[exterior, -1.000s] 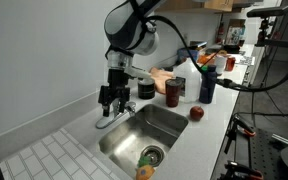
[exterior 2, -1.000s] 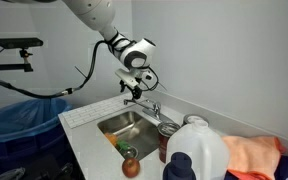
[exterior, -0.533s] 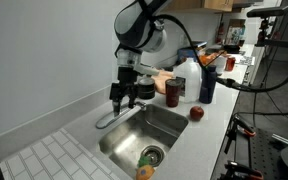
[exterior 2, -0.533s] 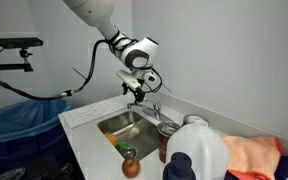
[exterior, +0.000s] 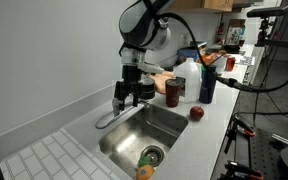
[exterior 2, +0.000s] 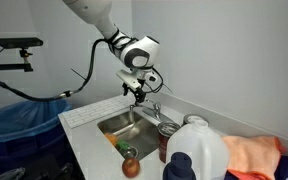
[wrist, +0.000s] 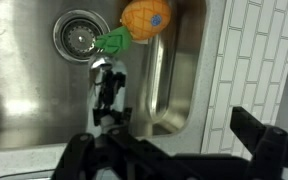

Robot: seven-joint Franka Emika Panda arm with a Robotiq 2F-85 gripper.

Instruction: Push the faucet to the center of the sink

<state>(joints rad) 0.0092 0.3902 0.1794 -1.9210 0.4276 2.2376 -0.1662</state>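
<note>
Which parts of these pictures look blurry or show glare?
Wrist view: the gripper is a dark, out-of-focus shape near the lens; the sink steel shows soft reflections. In an exterior view, the white jug in the foreground is blurred.

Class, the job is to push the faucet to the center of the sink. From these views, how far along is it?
Done: the gripper is down beside the faucet spout. In hand: the push itself; contact is unclear. Left: little, as the spout points out over the middle of the sink, so the swing is about done.
</note>
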